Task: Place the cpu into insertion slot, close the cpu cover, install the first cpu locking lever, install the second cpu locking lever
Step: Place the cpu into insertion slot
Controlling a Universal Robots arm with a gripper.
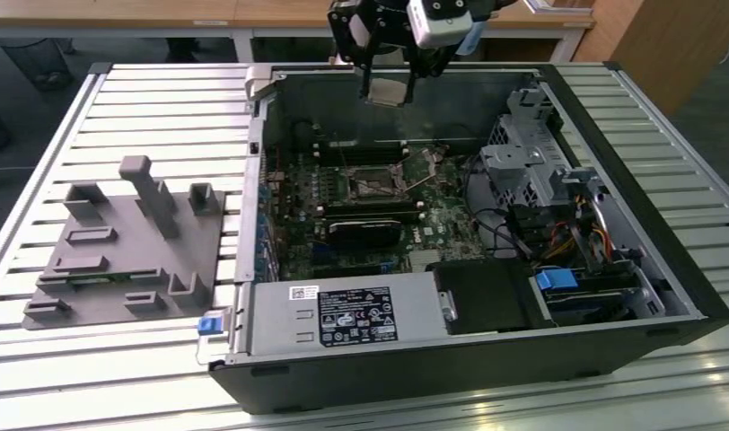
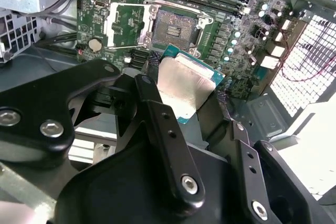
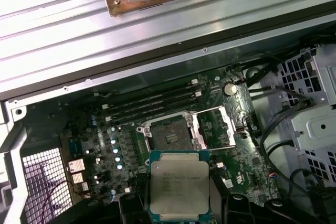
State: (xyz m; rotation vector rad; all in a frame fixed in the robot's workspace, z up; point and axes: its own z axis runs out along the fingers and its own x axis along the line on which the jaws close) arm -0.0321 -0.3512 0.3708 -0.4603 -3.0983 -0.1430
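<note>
in the upper centre of the exterior view the gripper clamps the cpu by its edges above the open computer case, well apart from the insertion slot at frame centre, whose cpu cover is swung aside to leave it bare.

cpu partly tucked behind the pincer in the second wrist view; arm cut off at the exterior view's top edge.
</note>
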